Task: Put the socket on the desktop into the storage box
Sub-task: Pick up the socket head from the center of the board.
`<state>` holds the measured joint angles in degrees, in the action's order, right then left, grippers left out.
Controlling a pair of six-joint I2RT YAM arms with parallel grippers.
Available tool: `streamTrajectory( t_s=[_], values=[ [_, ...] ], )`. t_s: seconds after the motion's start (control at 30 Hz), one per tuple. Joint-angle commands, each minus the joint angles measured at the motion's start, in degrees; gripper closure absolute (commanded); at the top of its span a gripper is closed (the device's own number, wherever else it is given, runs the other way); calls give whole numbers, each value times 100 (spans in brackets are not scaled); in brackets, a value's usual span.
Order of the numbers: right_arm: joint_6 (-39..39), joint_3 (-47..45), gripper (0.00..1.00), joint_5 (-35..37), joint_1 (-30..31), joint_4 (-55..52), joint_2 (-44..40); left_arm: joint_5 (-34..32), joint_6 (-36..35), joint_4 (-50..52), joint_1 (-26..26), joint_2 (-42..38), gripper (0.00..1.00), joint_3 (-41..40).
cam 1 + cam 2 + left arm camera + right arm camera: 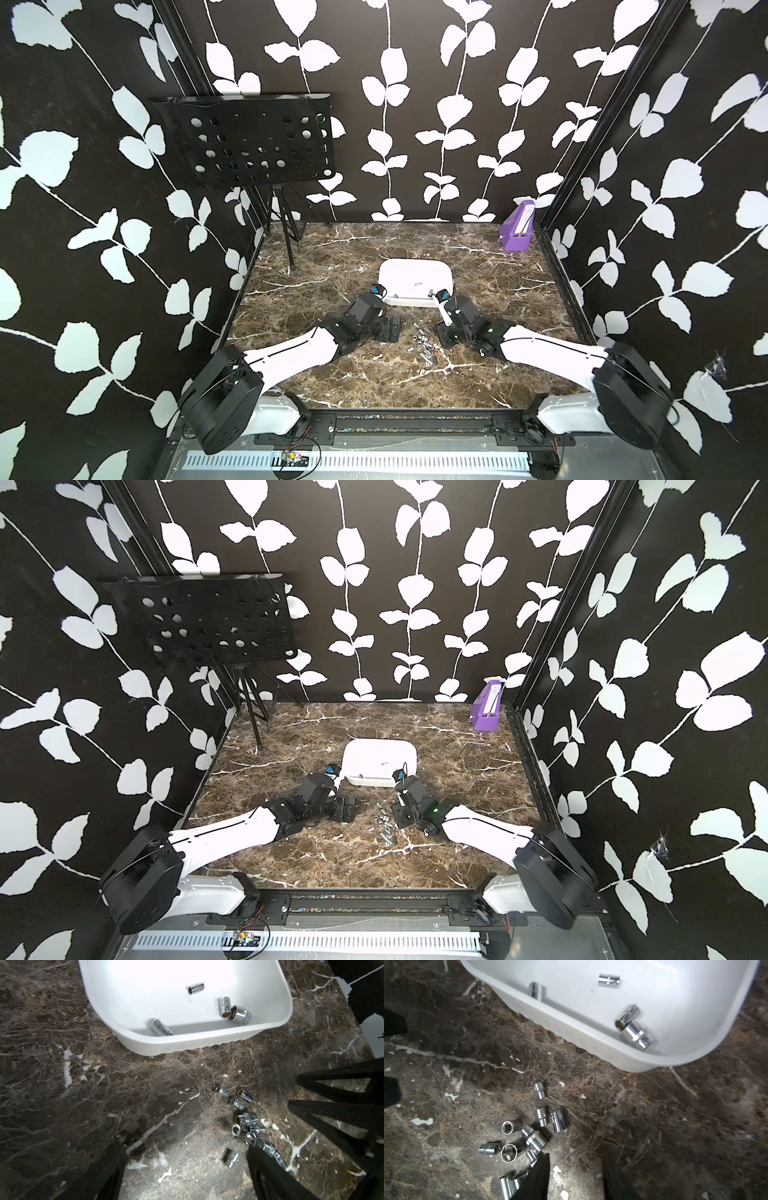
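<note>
1. Desktop — bears everything listed below.
2. Storage box: mid-desktop, toward the rear.
3. Four sockets: lying in the storage box, two of them touching.
4. Loose sockets — clustered on the desktop, just before the storage box.
5. Music stand: rear left corner.
6. Wedge box: rear right corner.

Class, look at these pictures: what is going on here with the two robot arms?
Two robot arms are clearing sockets from the desktop into the white storage box. So far four sockets lie in the box, while a cluster of loose sockets is left on the desktop between the arms. The left gripper is open and the right gripper is closing, both empty, close to that cluster.
</note>
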<state>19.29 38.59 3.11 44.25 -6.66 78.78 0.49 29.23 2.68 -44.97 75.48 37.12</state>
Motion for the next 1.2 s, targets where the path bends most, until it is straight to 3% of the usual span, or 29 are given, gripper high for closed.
streamTrajectory(
  t_s=[0.0,0.2,1.17],
  values=[
    [-86,279,56,-35,16,402,256,147,-60,70,-30,93,8,170],
    [-163,583,59,-83,14,173,782,140,-80,108,-30,117,8,189],
    [-171,1057,65,-118,112,-170,1568,245,-34,76,-56,169,8,207]
  ],
)
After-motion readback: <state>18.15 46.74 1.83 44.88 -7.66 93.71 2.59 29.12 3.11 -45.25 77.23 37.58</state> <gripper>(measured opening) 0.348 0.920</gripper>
